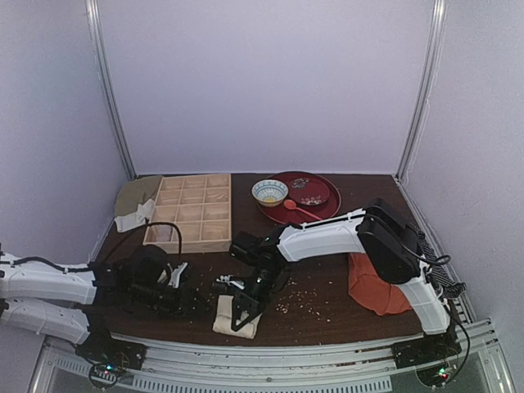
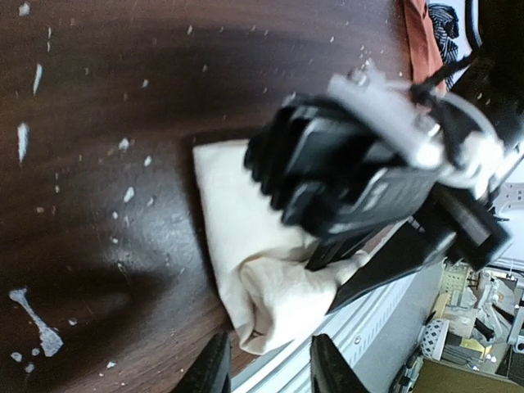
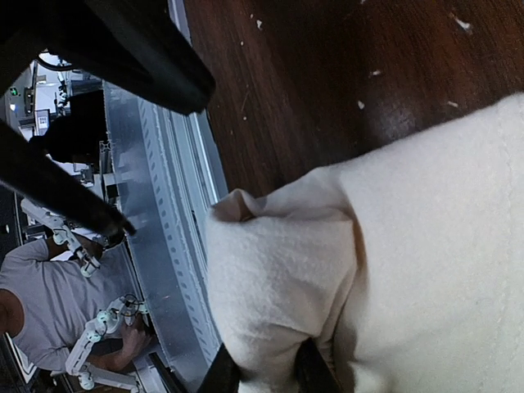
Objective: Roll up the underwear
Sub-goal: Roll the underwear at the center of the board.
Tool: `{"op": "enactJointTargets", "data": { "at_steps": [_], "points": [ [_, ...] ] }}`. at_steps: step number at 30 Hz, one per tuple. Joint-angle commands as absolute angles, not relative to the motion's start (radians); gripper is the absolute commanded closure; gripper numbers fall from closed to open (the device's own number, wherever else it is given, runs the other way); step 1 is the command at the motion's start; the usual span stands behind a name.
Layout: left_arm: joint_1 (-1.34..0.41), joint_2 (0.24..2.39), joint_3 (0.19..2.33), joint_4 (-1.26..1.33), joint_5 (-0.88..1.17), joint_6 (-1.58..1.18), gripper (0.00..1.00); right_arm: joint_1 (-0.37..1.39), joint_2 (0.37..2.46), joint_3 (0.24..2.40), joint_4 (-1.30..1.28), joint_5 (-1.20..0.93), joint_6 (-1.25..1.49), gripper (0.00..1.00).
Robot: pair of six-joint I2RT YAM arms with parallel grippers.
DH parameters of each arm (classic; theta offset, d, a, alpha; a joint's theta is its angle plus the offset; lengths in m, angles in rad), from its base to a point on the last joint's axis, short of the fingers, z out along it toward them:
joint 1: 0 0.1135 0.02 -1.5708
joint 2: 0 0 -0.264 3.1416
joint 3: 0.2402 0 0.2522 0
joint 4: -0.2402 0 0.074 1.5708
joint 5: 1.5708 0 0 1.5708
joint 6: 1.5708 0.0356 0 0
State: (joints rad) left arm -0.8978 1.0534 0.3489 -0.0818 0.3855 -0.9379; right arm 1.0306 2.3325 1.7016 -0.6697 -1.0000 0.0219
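Evidently the right end effector (image 3: 264, 372) pinches the underwear (image 3: 426, 229) at its fold to stop the roll springing apart, while the left end effector (image 2: 266, 368) stands open beside it, empty.

right arm (image 2: 352, 164) hides part of the underwear (image 2: 237, 213)

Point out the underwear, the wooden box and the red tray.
underwear (image 2: 231, 205): left wrist view, flat cream part.
wooden box (image 1: 205, 246): top external view, near wall.
red tray (image 1: 329, 208): top external view, right rim.

A wooden divided box (image 1: 190, 213) stands beside a bowl (image 1: 269, 191) and red tray (image 1: 332, 205); crumbs (image 1: 299, 296) dot the table (image 1: 327, 246).
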Motion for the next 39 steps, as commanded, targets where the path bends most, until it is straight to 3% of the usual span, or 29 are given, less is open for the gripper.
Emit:
{"op": "enactJointTargets", "data": {
  "at_steps": [1,15,26,36,39],
  "points": [
    [-0.910,1.059,0.280,0.084,0.426,-0.979,0.51,1.023,2.457,1.669,-0.688,-0.756,0.007,1.00],
    [-0.914,1.173,0.143,0.468,0.518,-0.920,0.39,1.024,2.448,1.651,-0.675,-0.743,0.010,1.00],
    [-0.915,1.378,0.149,0.730,0.570,-0.947,0.39,1.024,2.436,1.645,-0.685,-0.724,0.006,1.00],
    [-0.914,1.477,0.160,0.774,0.580,-0.959,0.61,1.023,2.430,1.639,-0.681,-0.715,0.008,1.00],
    [-0.916,1.499,0.163,0.792,0.581,-0.963,0.74,1.023,2.428,1.640,-0.681,-0.709,0.009,1.00]
  ]
}}
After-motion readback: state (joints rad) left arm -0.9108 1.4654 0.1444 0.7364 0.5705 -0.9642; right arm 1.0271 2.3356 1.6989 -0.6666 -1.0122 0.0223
